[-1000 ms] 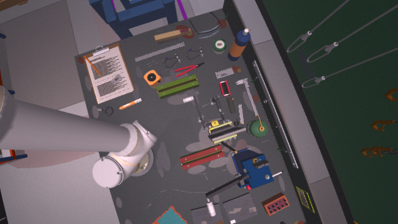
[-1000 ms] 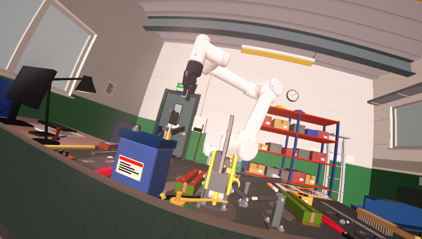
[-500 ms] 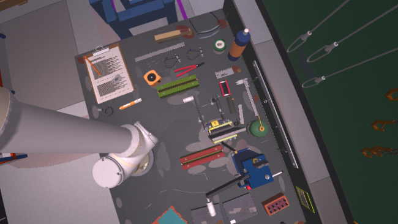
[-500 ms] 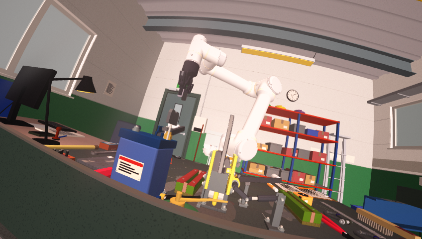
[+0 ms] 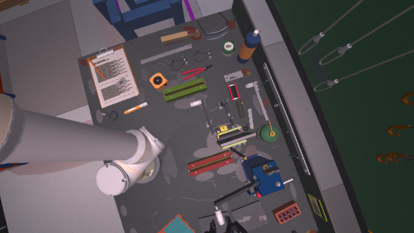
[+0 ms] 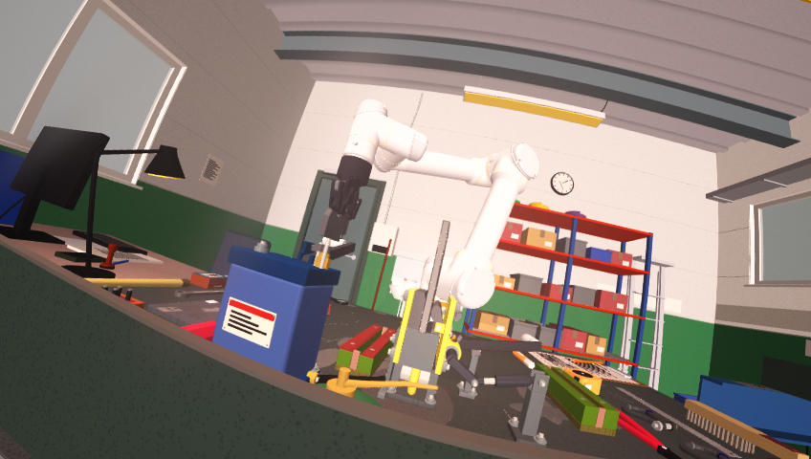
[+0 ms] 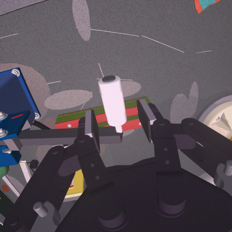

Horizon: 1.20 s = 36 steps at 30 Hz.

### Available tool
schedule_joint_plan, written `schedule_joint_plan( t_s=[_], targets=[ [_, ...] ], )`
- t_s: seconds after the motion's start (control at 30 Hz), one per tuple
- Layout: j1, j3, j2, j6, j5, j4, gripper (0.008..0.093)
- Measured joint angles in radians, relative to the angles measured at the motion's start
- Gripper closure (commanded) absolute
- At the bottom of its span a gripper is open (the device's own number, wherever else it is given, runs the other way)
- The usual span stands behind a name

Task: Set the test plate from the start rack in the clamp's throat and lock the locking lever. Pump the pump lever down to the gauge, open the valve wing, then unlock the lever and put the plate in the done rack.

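Observation:
The pump lever's white handle (image 7: 112, 101) stands at the end of a dark bar (image 5: 234, 192) that runs out from the blue pump (image 5: 262, 174). The handle (image 5: 219, 215) is raised, near the bench's front edge. Beyond it lies the red rack (image 5: 210, 163), and the green rack (image 5: 184, 89) lies farther back. The clamp (image 5: 231, 135) with yellow trim sits between them, and a grey plate (image 6: 433, 278) stands upright in its throat. The green valve (image 5: 267, 133) is to the clamp's right. My gripper (image 7: 120, 124) is just above the white handle, with a finger on either side of it, open and holding nothing.
The robot's own arm (image 5: 73, 140) crosses the left of the bench. A clipboard (image 5: 113, 75), tape measure (image 5: 158, 81), pliers (image 5: 195, 72), a bottle (image 5: 249, 46) and a brick (image 5: 287, 212) lie around the bench. A raised wall runs along the right edge.

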Motion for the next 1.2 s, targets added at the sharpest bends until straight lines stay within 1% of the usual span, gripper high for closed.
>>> schedule_joint_plan(
  t_s=[0.47, 1.2],
  targets=[
    [0.000, 0.008, 0.001, 0.000, 0.000, -0.014, 0.0534],
    [0.000, 0.064, 0.022, 0.000, 0.000, -0.089, 0.0534]
  ],
)
